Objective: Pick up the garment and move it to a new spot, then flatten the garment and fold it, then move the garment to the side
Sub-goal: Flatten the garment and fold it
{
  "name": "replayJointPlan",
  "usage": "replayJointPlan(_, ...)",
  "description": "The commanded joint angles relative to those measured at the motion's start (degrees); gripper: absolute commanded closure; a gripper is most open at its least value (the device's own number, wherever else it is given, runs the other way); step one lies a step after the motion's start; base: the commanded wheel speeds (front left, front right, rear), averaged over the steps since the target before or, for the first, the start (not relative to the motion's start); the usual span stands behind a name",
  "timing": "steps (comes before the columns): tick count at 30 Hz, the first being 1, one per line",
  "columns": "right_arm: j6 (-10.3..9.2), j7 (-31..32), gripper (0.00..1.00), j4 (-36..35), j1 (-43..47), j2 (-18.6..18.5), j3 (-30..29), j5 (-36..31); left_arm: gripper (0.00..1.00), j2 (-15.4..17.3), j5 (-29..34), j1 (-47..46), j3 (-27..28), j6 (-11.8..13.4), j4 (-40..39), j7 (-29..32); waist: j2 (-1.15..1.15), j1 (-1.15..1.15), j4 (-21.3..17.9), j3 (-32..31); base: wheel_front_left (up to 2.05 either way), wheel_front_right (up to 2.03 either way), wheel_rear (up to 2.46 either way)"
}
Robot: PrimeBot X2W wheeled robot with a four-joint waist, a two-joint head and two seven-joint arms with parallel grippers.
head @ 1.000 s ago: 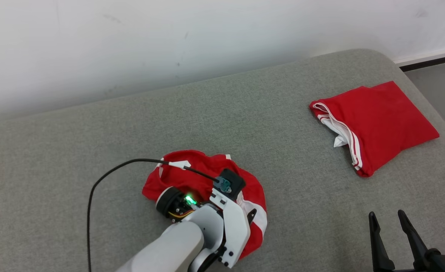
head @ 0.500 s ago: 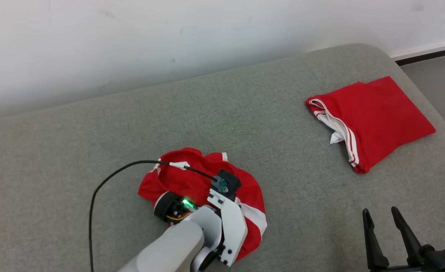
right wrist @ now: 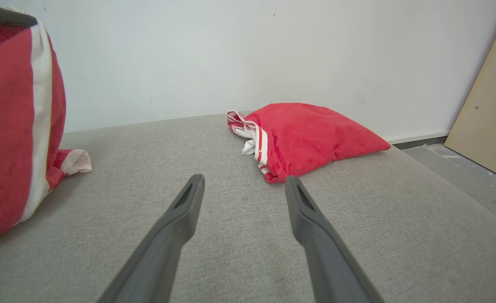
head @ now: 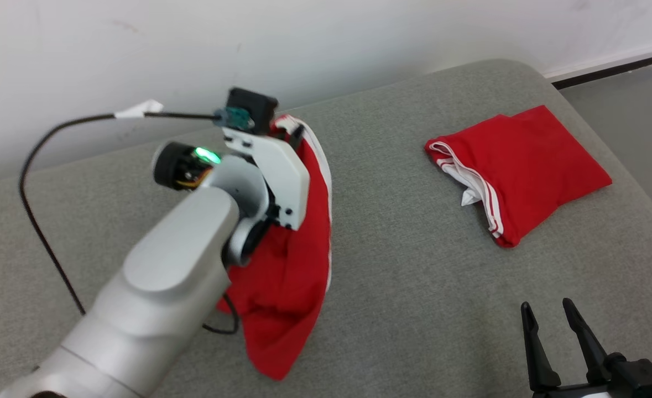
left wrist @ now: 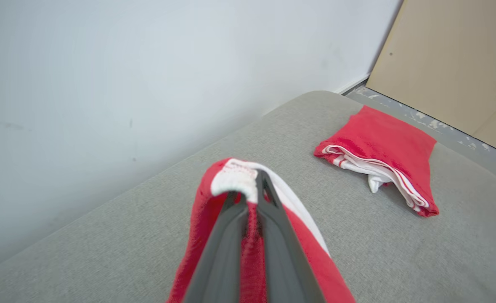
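Garment [head: 298,249] hangs pinched in left hand [left wrist: 251,187].

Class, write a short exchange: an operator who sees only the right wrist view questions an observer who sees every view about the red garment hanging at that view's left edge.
Operator: What holds that garment up?
Observer: The left gripper, its two fingers shut on a white-edged fold of the garment.
Operator: Is anything trailing from that arm?
Observer: A black cable runs out from its wrist and loops down on the robot's left.
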Motion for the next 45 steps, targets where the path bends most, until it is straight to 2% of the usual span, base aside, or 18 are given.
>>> replayJointPlan(1, -0.14, 0.1, 0.0, 0.17, -0.39, -0.16, 0.17, -0.04, 1.0, 1.38, 0.45, -1.78, 0.55, 0.09, 0.59, -0.5, 0.0, 0.0, -1.08, -0.09, 0.0, 0.0, 0.0)
replayJointPlan(7, -0.14, 0.09, 0.0, 0.57, -0.16, -0.15, 1.02, -0.14, 1.0, 4.28, -0.06, -7.72, 3.86, -1.61, 3.38, -4.18, 0.0, 0.0, -3.49, -0.31, 0.0, 0.0, 0.0)
replayJointPlan(11, -0.14, 0.09, 0.0, 0.82, -0.23, -0.16, 1.41, -0.25, 1.0, 4.83, -0.28, -10.59, 5.14, -2.71, 5.76, -7.17, 0.0, 0.0, -4.49, -0.49, 0.0, 0.0, 0.0)
replayJointPlan(17, -0.14, 0.1, 0.0, 0.74, -0.29, -0.16, 1.0, -0.32, 1.0, 3.24, -1.56, -13.28, 6.08, -4.98, 7.9, -11.35, 0.0, 0.0, -4.63, -0.37, 0.0, 0.0, 0.0)
replayJointPlan(23, -0.14, 0.1, 0.0, 0.22, -0.05, -0.15, -0.03, -0.2, 1.0, -0.02, -3.39, -12.01, 5.22, -8.73, 5.91, -13.63, 0.0, 0.0, -3.07, 0.24, 0.0, 0.0, 0.0)
replayJointPlan(29, -0.14, 0.1, 0.0, -0.02, 1.24, -0.16, -2.05, -0.18, 1.0, -2.17, -8.71, -0.3, 1.59, -12.8, -3.84, -11.86, 0.0, 0.0, -0.32, -0.61, 0.0, 0.0, 0.0)
replayJointPlan(31, -0.14, 0.1, 0.0, -0.03, 2.03, -0.16, -2.99, -0.6, 1.0, -1.58, -11.28, 5.98, -0.02, -13.21, -9.33, -9.9, 0.0, 0.0, 1.16, -1.09, 0.0, 0.0, 0.0)
replayJointPlan(33, -0.14, 0.09, 0.0, 0.12, 2.55, -0.15, -3.42, -1.09, 1.0, 0.44, -13.69, 12.7, -1.87, -13.44, -15.22, -8.0, 0.0, 0.0, 2.77, -1.52, 0.0, 0.0, 0.0)
replayJointPlan(35, -0.14, 0.09, 0.0, 0.06, 3.09, -0.15, -4.02, -1.46, 1.0, 2.99, -13.97, 18.67, -3.57, -13.01, -20.54, -7.12, 0.0, 0.0, 4.49, -1.83, 0.0, 0.0, 0.0)
replayJointPlan(39, -0.14, 0.1, 0.0, -0.12, 3.26, -0.19, -4.36, -1.99, 1.0, 6.76, -16.66, 30.54, -4.74, -10.44, -27.4, -7.97, 0.0, 0.0, 7.75, -2.27, 0.0, 0.0, 0.0)
replayJointPlan(45, -0.14, 0.09, 0.0, -0.08, 4.12, -0.18, -4.52, -2.41, 1.0, 10.18, -17.78, 42.43, -4.27, -7.09, -28.33, -12.84, 0.0, 0.0, 12.3, -3.14, 0.0, 0.0, 0.0)
